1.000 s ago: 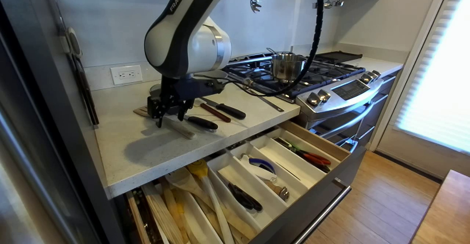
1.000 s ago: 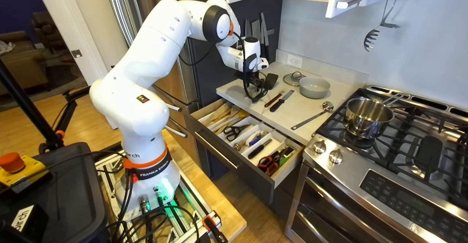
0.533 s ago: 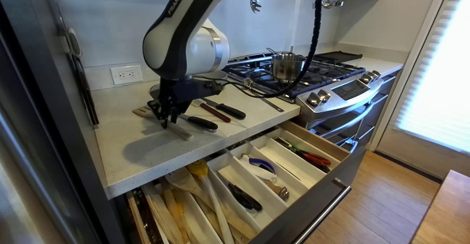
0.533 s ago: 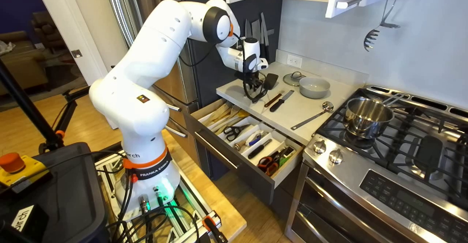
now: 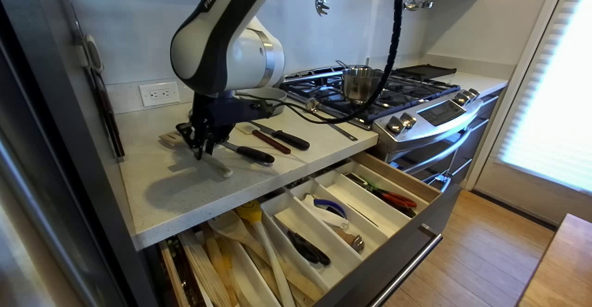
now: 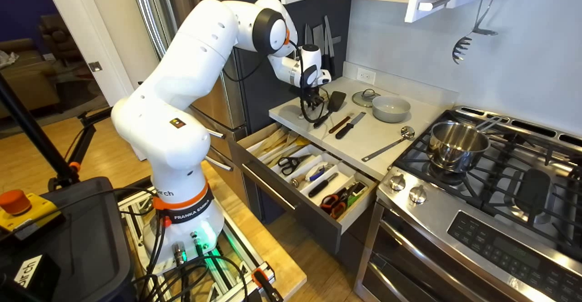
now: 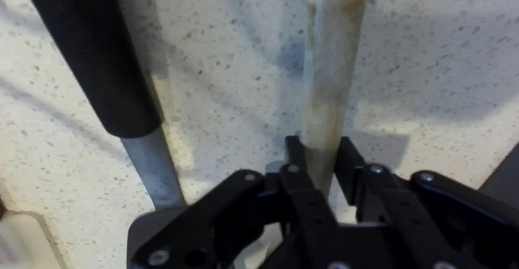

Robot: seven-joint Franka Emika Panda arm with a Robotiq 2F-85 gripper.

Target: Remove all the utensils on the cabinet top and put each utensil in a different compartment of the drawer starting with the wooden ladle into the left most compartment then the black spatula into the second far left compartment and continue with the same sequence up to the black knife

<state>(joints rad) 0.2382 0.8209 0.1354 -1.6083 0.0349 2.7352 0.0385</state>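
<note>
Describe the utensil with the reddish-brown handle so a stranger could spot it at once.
Find the gas stove, then the pale countertop joining it above the open drawer. There the utensil lies between the knife, nearer the stove, and the black spatula. Both neighbours have black handles; this one's reddish-brown handle sets it apart.

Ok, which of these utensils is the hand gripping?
The slotted wooden spatula: in the wrist view, the hand pinches its pale handle. The black spatula, brown-handled utensil, black-handled knife and metal ladle all lie on the countertop, ungripped.
</note>
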